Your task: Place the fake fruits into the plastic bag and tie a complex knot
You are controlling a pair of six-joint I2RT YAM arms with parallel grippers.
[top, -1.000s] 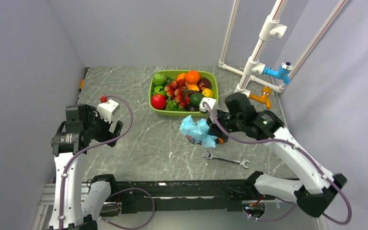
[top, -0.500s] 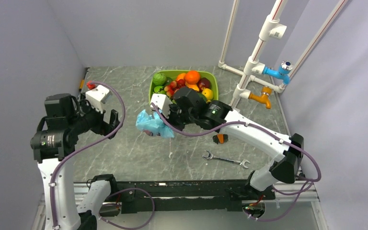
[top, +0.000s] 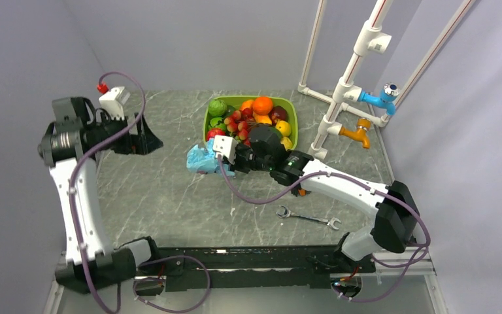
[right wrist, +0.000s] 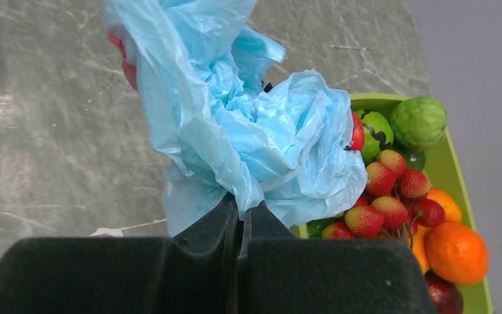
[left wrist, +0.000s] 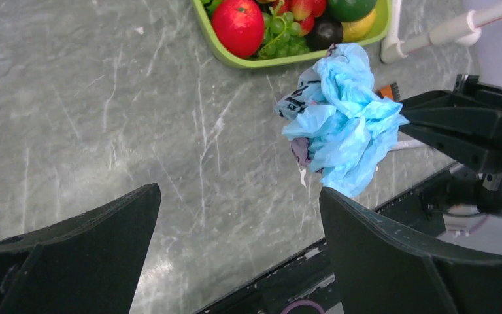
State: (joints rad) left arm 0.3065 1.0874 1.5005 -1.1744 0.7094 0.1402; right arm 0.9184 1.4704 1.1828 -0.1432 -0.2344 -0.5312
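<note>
The plastic bag [top: 202,159] is a crumpled light-blue wad hanging just above the table, off the tray's front left corner. My right gripper [top: 224,160] is shut on a fold of it, seen close in the right wrist view, where the gripper [right wrist: 240,209] pinches the bag [right wrist: 235,124]. The fake fruits [top: 255,121] lie heaped in the lime-green tray [top: 207,124]; among them are an orange [right wrist: 456,252] and red-yellow balls [right wrist: 392,190]. My left gripper [top: 145,137] hangs open and empty to the bag's left; from the left wrist, the gripper [left wrist: 238,190] faces the bag [left wrist: 343,124]. A knot is out of view.
A metal wrench [top: 307,217] lies near the front edge, and a small orange-handled item [top: 301,190] sits under the right forearm. A white pipe stand [top: 350,72] with blue and orange valves rises at the back right. Grey walls close both sides.
My right arm has carried the bag leftward from right of centre to the tray's front left corner. My left arm has risen and moved towards the back of the table, still open.
</note>
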